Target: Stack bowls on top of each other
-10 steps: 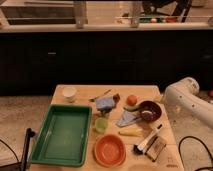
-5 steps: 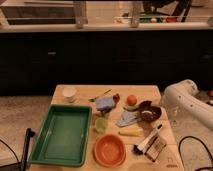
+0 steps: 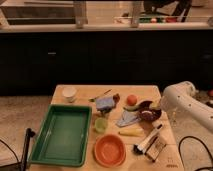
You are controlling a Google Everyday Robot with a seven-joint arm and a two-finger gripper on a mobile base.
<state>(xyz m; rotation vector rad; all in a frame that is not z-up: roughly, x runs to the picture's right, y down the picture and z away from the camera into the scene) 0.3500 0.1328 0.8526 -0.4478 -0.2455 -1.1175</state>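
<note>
The dark maroon bowl (image 3: pixel 146 111) sits at the right middle of the wooden table (image 3: pixel 80 91), and it stands flat. The shallow orange bowl (image 3: pixel 109 149) stands upright and empty near the table's front edge, well apart from the maroon one. My white arm (image 3: pixel 181 101) reaches in from the right. Its gripper (image 3: pixel 159 112) is at the maroon bowl's right rim, largely hidden by the arm's end.
A large green tray (image 3: pixel 62 132) fills the table's left side. A white cup (image 3: pixel 69 93), blue sponge (image 3: pixel 105 103), orange fruit (image 3: pixel 131 100), small green cup (image 3: pixel 101 125), grey cloth (image 3: pixel 127 118), yellow item (image 3: pixel 131 132) and black-and-white brush (image 3: pixel 147 141) lie spread over the rest of the table.
The maroon bowl still lies flat. The arm's end has come a little closer to its right rim. The orange bowl has not moved.
</note>
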